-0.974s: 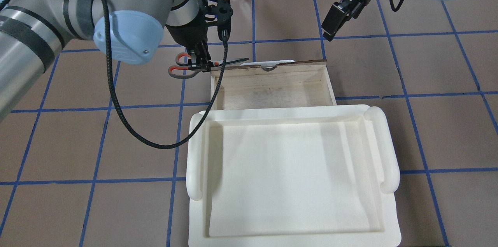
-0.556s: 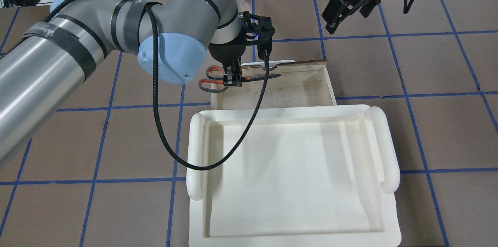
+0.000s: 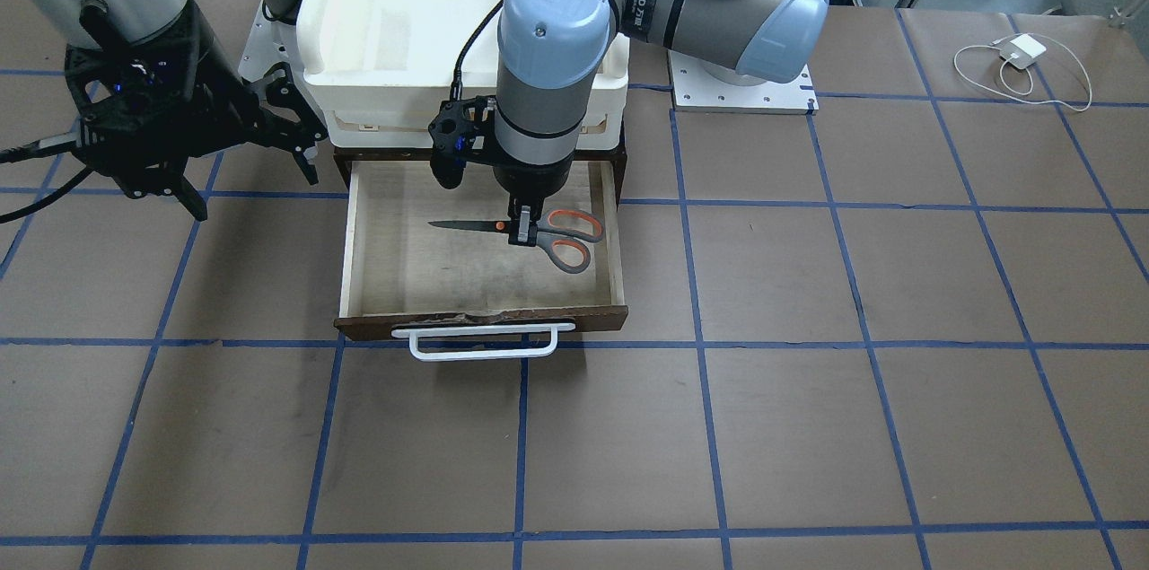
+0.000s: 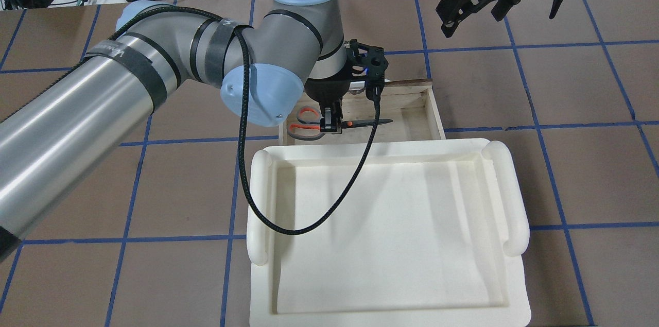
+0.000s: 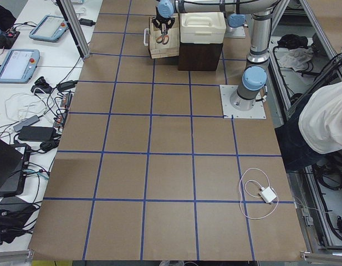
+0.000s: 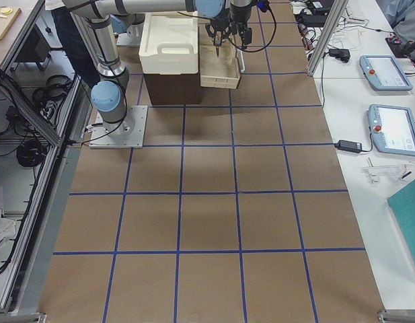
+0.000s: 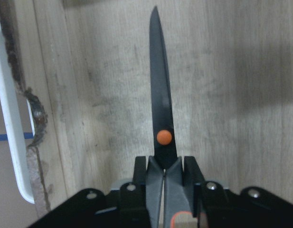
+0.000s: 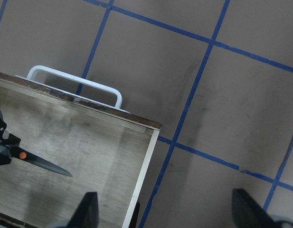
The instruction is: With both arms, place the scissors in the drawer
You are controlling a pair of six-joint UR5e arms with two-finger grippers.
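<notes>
Our left gripper [image 3: 521,230] clamped the scissors [image 7: 160,109] over the drawer [image 3: 395,278] floor, around the worktop's middle; our right gripper [image 4: 474,6] hung spread, empty.

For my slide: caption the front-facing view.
Left claw holds scissors over the open drawer; right claw hovers open beside it.

Seen from over the robot's shoulders, the drawer [image 4: 406,110] has free floor at 3 o'clock of the scissors [image 7: 160,95], but the left arm [image 4: 288,44] hangs over its 9 o'clock half, the cream tray [image 4: 391,213] sits above its 6 o'clock end, and the right gripper [image 4: 476,5] hovers well off at 1 o'clock.
</notes>
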